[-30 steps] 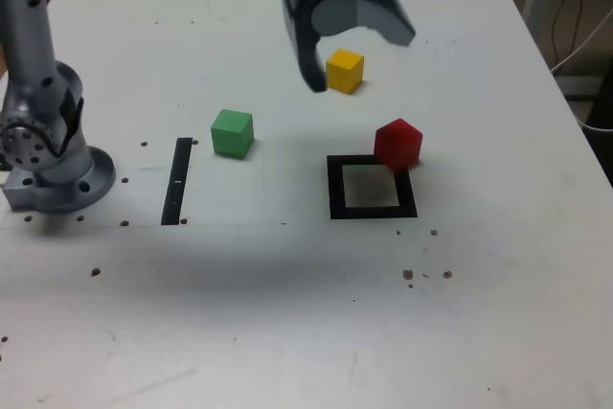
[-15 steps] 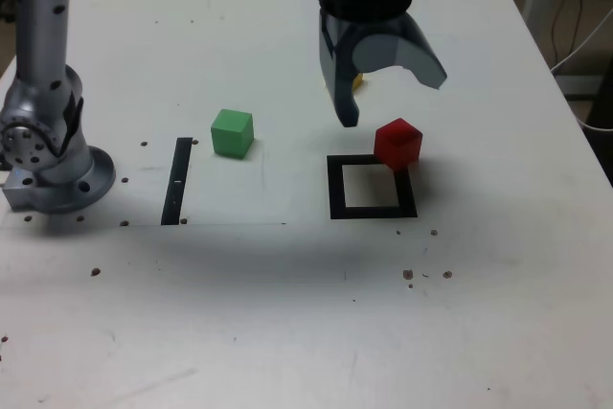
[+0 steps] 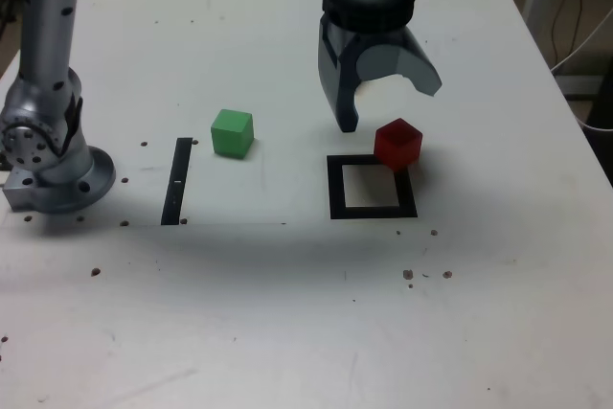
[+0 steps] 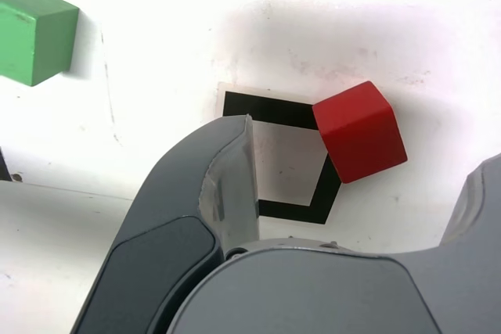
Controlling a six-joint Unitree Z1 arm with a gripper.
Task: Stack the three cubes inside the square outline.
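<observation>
Closest to the exterior camera, the pale worktop [image 3: 239, 332] stretches out bare and marked, with small dark specks scattered over it and a thin line running across towards the left. A little farther in, the square outline [image 3: 336, 189] lies flat, thick and black around a pale centre. Over in the exterior view's left, the narrow black strip [image 3: 176, 182] lies on the worktop, and beyond its left side stands the round grey base [image 3: 62, 184] of the arm. At the outline's far right corner, as the exterior view shows it, sits the red cube [image 3: 397, 144], turned at an angle and covering that corner of the black border, with part of it outside the frame. The green cube [image 3: 232, 133] rests well apart from it, between the strip and the outline in the exterior view. The claw [image 3: 391, 110] hangs above the worktop with its fingers spread wide and nothing between them in its grip. In the wrist view the red cube shows across the gap between the two fingers, touching neither, while the green cube is off to one side, outside them. Farthest off, past the worktop's right edge in the exterior view, runs a thin white cable [image 3: 586, 125].
</observation>
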